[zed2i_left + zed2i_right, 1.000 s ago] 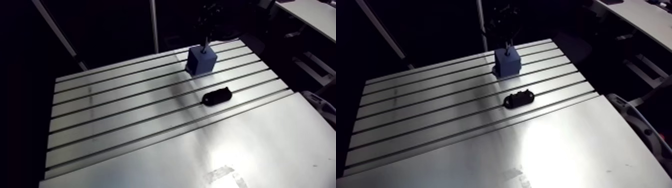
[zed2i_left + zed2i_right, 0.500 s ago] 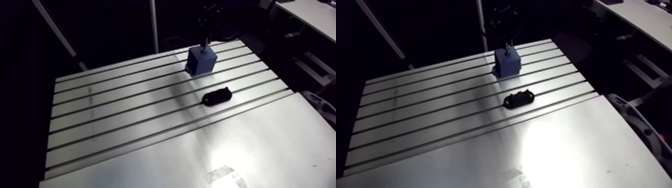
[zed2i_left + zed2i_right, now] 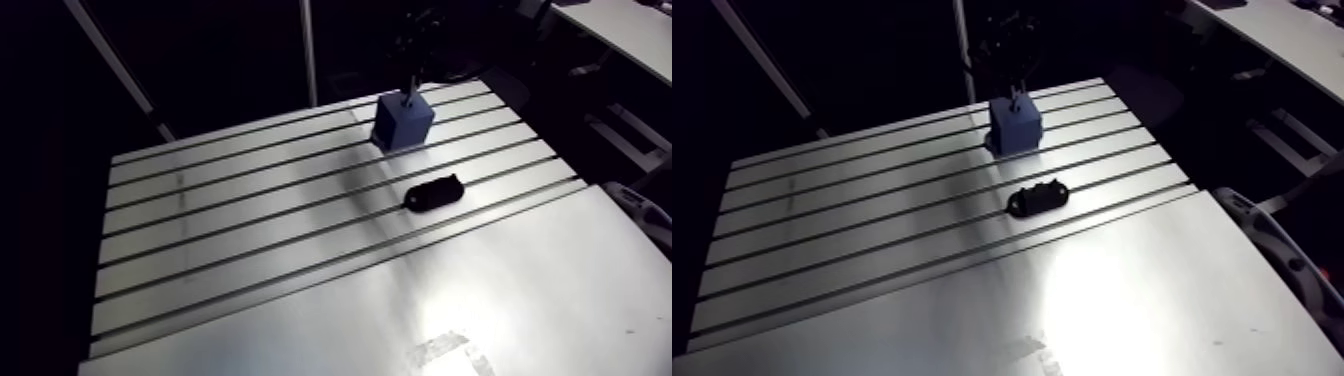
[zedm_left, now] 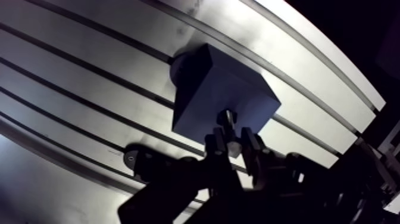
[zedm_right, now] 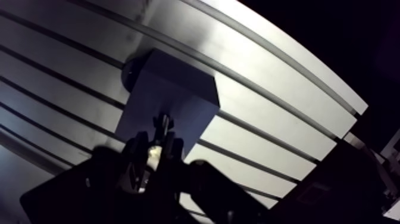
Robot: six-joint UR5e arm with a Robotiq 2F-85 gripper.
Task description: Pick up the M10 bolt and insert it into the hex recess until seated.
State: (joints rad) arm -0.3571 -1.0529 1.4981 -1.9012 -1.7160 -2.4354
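A: Where is the M10 bolt point(image 4: 227, 119)?

B: It is pinched in the gripper point(image 4: 233, 140), whose two fingers are drawn close on its upper end. Its lower end meets the top face of the blue block point(image 3: 403, 121).

A: Is it seated?

B: That cannot be told (the spot is too dark). The block stands on the slotted table point(image 3: 250, 225), and a black part point(image 3: 433, 192) lies near it, not touching.

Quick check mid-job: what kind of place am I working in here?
Probably a lab or workshop assembly bench: a slotted aluminium table, a blue block on it, and the gripper shut on a bolt over the block.
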